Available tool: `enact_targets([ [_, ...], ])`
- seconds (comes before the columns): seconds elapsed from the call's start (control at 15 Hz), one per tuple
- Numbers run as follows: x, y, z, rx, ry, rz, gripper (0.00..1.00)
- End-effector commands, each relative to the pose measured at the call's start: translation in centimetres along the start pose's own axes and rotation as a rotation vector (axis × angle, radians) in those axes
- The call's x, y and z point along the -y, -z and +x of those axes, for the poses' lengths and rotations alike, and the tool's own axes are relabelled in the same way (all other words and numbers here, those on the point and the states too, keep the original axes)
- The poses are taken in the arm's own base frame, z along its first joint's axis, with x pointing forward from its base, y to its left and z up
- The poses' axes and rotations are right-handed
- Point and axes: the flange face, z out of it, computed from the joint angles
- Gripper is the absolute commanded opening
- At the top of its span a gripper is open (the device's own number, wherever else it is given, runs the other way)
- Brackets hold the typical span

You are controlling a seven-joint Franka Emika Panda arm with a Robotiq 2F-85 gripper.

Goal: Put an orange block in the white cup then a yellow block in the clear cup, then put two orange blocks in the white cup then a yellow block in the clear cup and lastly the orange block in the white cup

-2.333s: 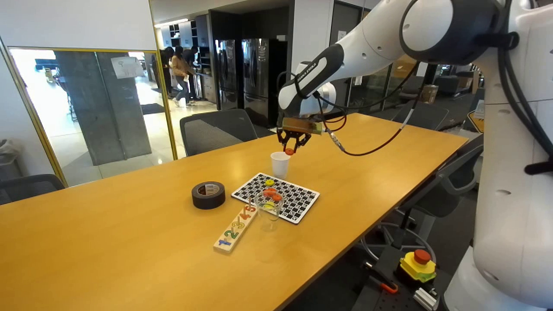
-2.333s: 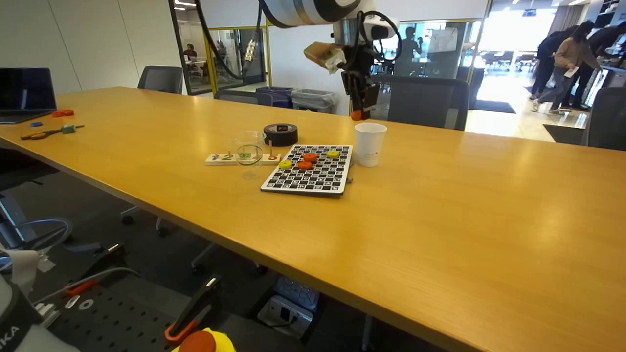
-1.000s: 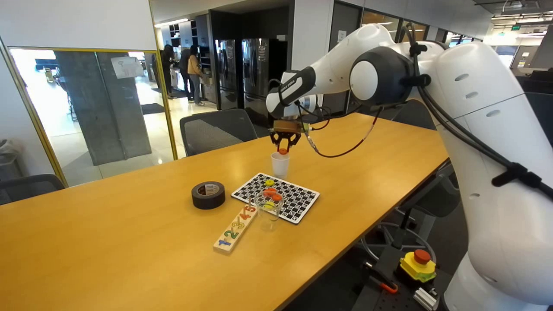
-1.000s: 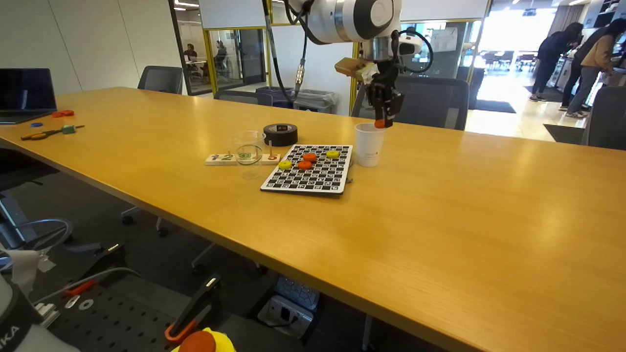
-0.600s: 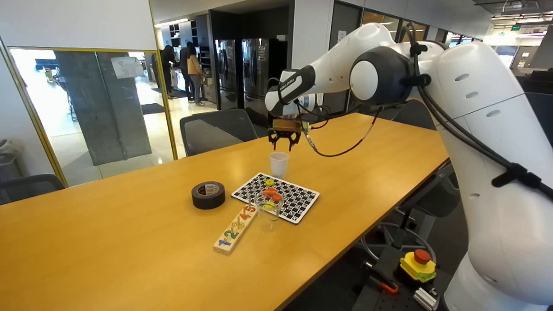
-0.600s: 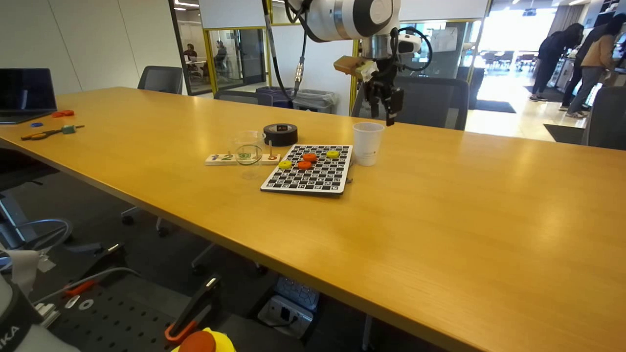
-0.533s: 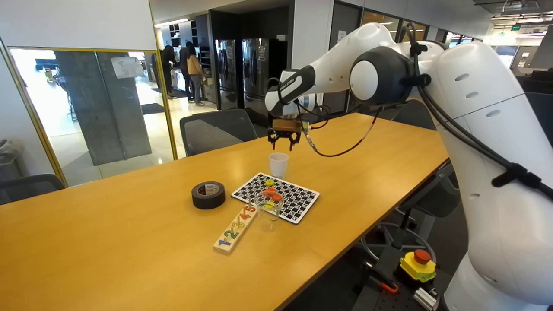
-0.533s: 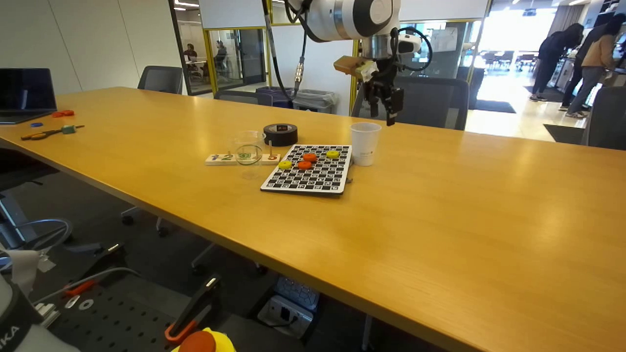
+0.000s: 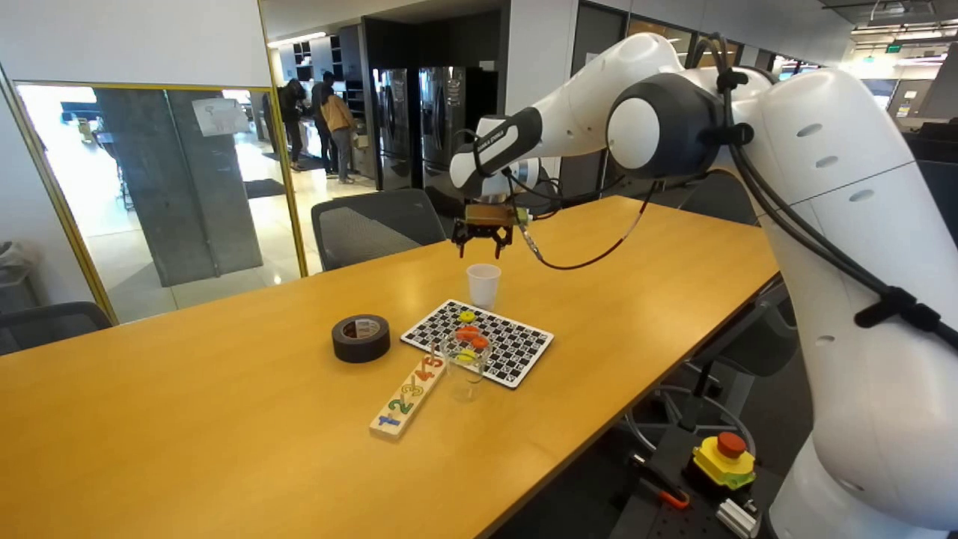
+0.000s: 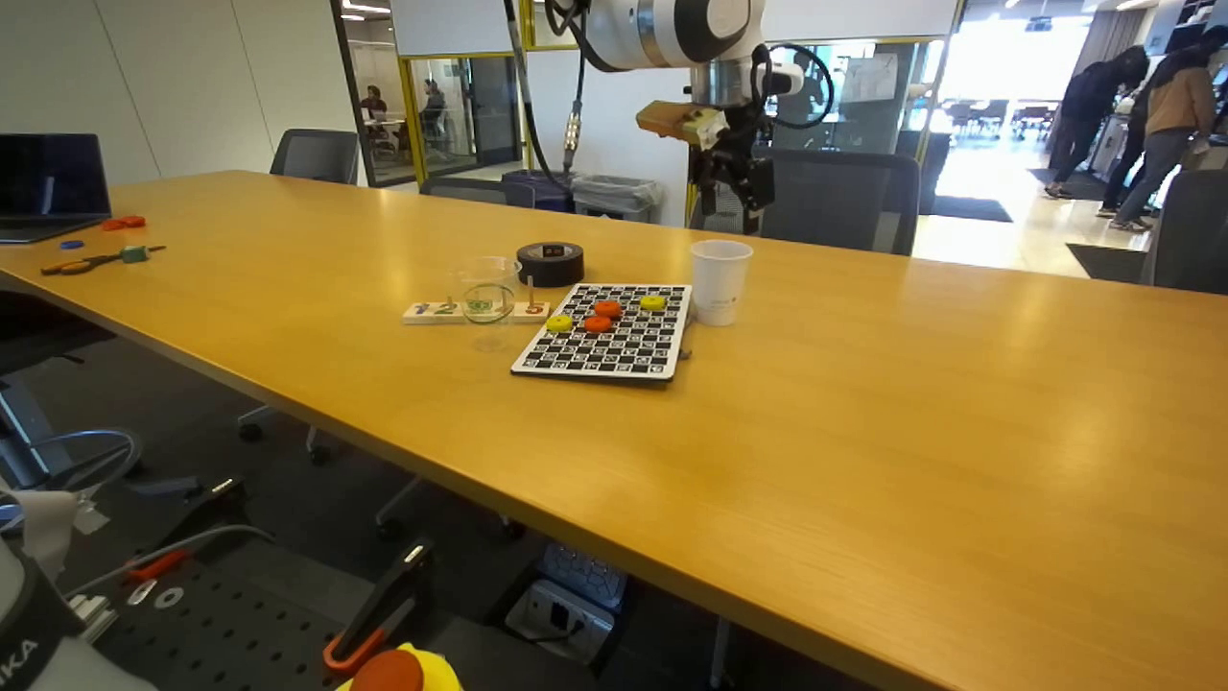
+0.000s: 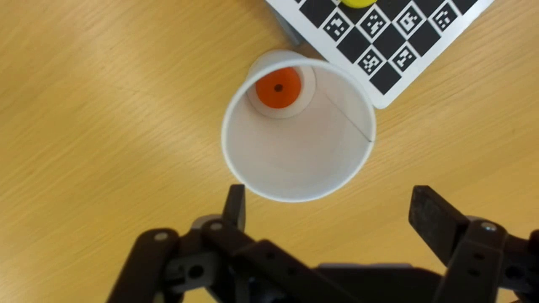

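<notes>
— What is shown in the wrist view?
— An orange block (image 11: 270, 93) is seen lying flat on the bottom of the white cup (image 11: 299, 164).
— How is that cup placed?
— It is stood upright on the wood-toned surface (image 10: 911, 432), just beside a long edge of the checkered board (image 10: 633, 355), near one corner.
— And the fingers (image 11: 436, 223)?
— They are spread wide apart; in both exterior views they are seen above the white cup's rim, apart from it.
— What is carried by the board?
— Near its middle, more orange blocks (image 10: 607, 309) are set close together; whether any are stacked cannot be told. One yellow block (image 10: 652, 303) is placed toward the corner by the white cup, a second yellow block (image 10: 559, 324) close to the opposite long edge.
— And past that edge?
— The clear cup (image 10: 489, 299) is stood near it, beside a wooden number strip (image 9: 409, 395). A roll of dark tape (image 9: 352, 348) is laid by the board's corner on that side, toward the surface's long edge where a mesh-backed chair (image 9: 382, 224) is placed.
— Farther out?
— In an exterior view, an open laptop (image 10: 53, 182) and an orange-handled tool (image 10: 72, 267) are found well apart from the board, toward one end of the surface.
</notes>
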Motion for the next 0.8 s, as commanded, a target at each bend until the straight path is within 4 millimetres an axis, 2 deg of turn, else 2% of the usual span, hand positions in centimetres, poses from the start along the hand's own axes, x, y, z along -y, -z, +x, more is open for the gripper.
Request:
enact_targets([
  [0.0,1.4,2.3,-2.4,0.045,0.092,0.025,1.00],
  [0.13,2.0,2.3,-4.0,0.090,0.140,0.034,1.00],
  [0.4,2.7,0.9,-6.8,0.196,0.206,0.037,1.00],
  [0.73,3.6,-2.8,-8.9,0.326,0.314,0.016,1.00],
])
